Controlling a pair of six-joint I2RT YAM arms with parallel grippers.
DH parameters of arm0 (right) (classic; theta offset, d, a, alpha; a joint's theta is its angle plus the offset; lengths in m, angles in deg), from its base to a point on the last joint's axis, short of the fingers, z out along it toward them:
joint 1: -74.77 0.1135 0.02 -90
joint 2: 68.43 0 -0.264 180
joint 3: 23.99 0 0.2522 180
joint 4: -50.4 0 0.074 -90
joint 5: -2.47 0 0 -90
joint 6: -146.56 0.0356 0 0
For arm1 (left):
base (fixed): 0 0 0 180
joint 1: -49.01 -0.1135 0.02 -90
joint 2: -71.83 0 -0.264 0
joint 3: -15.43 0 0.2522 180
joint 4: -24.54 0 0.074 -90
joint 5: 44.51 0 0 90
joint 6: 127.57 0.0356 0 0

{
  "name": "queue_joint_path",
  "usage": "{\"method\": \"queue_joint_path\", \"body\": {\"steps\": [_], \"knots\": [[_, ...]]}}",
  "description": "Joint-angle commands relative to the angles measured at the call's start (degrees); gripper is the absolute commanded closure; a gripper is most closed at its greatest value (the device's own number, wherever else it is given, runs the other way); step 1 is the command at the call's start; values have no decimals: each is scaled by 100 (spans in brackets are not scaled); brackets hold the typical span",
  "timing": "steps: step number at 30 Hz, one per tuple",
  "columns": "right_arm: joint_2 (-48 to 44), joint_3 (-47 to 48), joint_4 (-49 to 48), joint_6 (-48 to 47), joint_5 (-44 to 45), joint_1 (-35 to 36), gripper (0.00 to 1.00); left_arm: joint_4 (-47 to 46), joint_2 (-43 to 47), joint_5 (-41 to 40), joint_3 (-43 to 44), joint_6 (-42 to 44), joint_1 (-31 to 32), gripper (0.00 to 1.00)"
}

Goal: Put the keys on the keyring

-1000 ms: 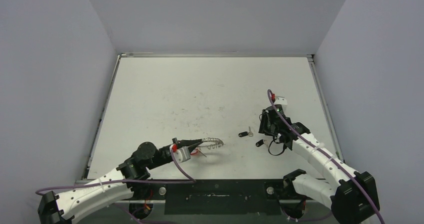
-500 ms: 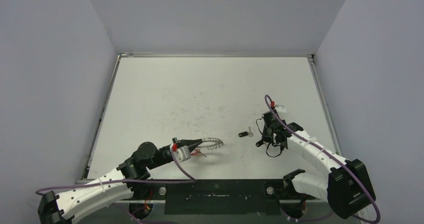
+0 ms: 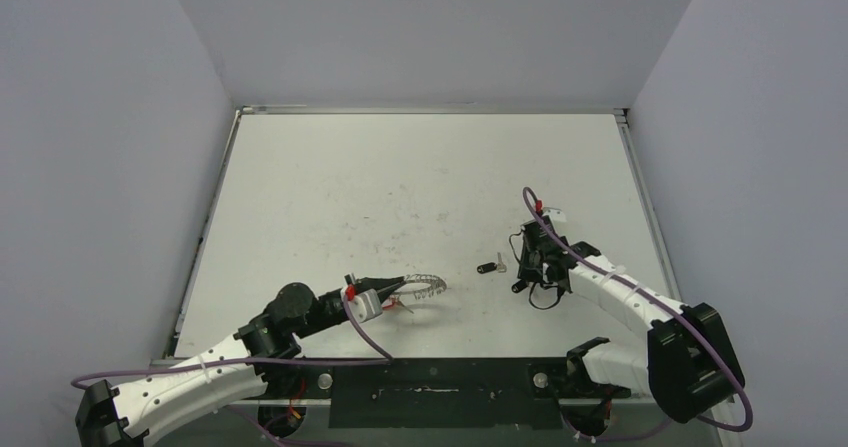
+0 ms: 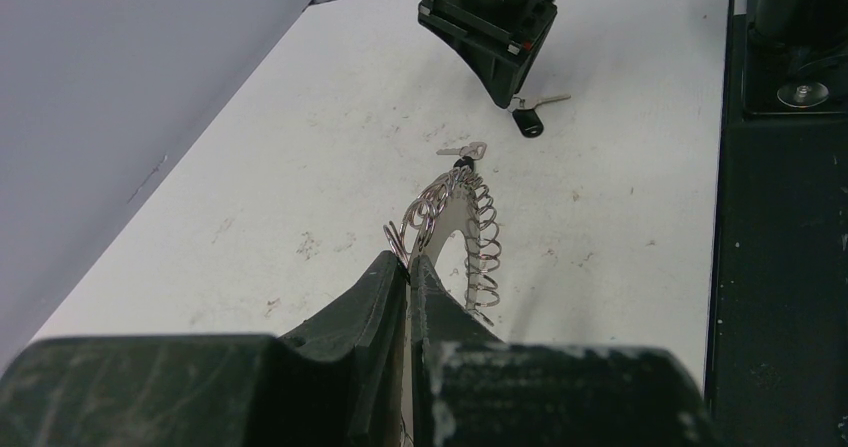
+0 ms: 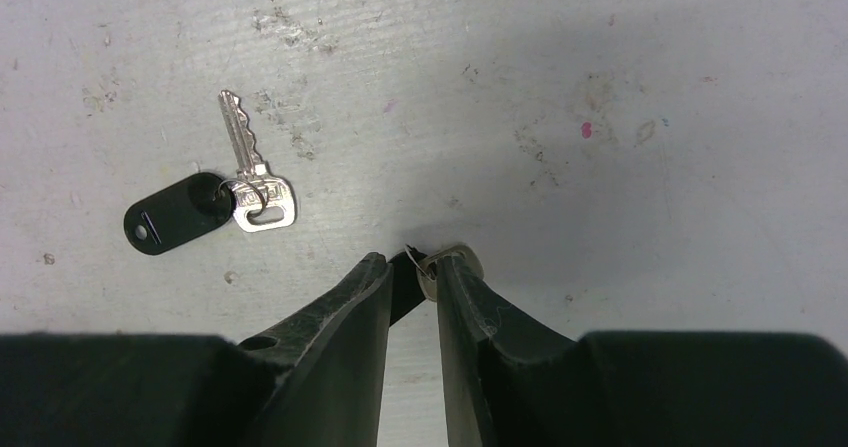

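My left gripper is shut on the near edge of the keyring, a grey ring with wire loops along its rim. It holds the keyring on edge, well above the table. One of the keys, with a black head and a silver blade, lies flat on the table. In the left wrist view this key sits just past the keyring's far end. My right gripper points down at the table. Its tips are closing around the other key, which rests on the surface.
The white table is scuffed and ringed by grey walls. A black base strip runs along the near edge. Purple cables loop off both wrists.
My right gripper has shifted left and down onto the nearer key and its jaws have narrowed round it. The left gripper and keyring have stayed put.
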Motion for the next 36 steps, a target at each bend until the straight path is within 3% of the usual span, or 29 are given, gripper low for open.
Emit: {"method": "queue_joint_path", "body": {"steps": [1,5,11,17,27,36], "knots": [[133,98,-181,-86,-9,-58,75,-403,-6,-34,130,-61,-3,100],[301,75,-222,-111,-8,-96,76,-417,-20,-32,131,-61,-3,100],[348,125,-246,-185,-152,-108,100,-422,-33,-14,131,-61,-4,100],[37,427,55,-519,-321,-112,100,-404,-24,-22,131,-85,-4,100],[-252,1388,231,-1594,-2196,34,100,-426,-74,-19,131,-224,-4,100],[126,2513,498,-2653,-2750,1196,100,-552,-151,147,88,-425,-4,100]]}}
